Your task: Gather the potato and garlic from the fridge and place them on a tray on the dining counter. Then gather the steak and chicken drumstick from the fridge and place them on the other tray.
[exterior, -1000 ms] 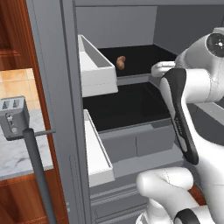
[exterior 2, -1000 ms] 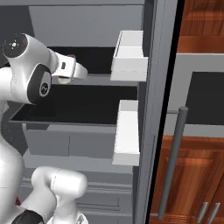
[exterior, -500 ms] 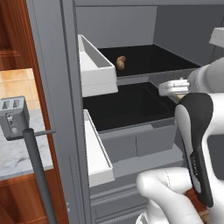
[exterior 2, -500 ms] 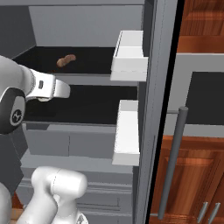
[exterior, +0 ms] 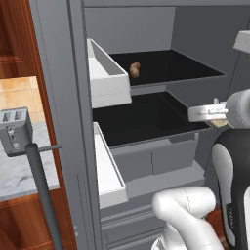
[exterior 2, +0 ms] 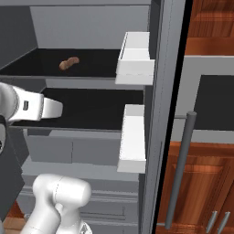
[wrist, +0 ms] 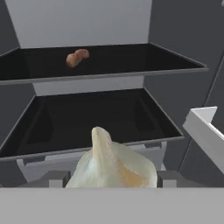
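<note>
The garlic (wrist: 111,162), an off-white bulb with a pointed top, sits between my fingertips (wrist: 53,178) at the bottom of the hand view, and my gripper (wrist: 111,179) is shut on it. The hand faces the open fridge (wrist: 83,22) from just outside its two black shelves. In the left base view the hand (exterior: 207,113) hovers at the front right of the lower shelf (exterior: 141,119). In the right base view the hand (exterior 2: 42,108) is at the left. A small brown lumpy food item (wrist: 77,57) (exterior: 135,70) (exterior 2: 69,63) lies on the upper shelf.
White door bins (exterior: 105,73) (exterior 2: 135,57) jut out on both open fridge doors beside the hand. The long bar handles (exterior: 41,195) (exterior 2: 180,169) stand in front. A toaster (exterior: 14,131) sits on a marble wall counter at left. Wood cabinets (exterior 2: 205,183) are at right.
My hand has drawn back out of the fridge and dropped lower, from the upper shelf level to the front of the lower shelf, with the garlic still in the gripper.
</note>
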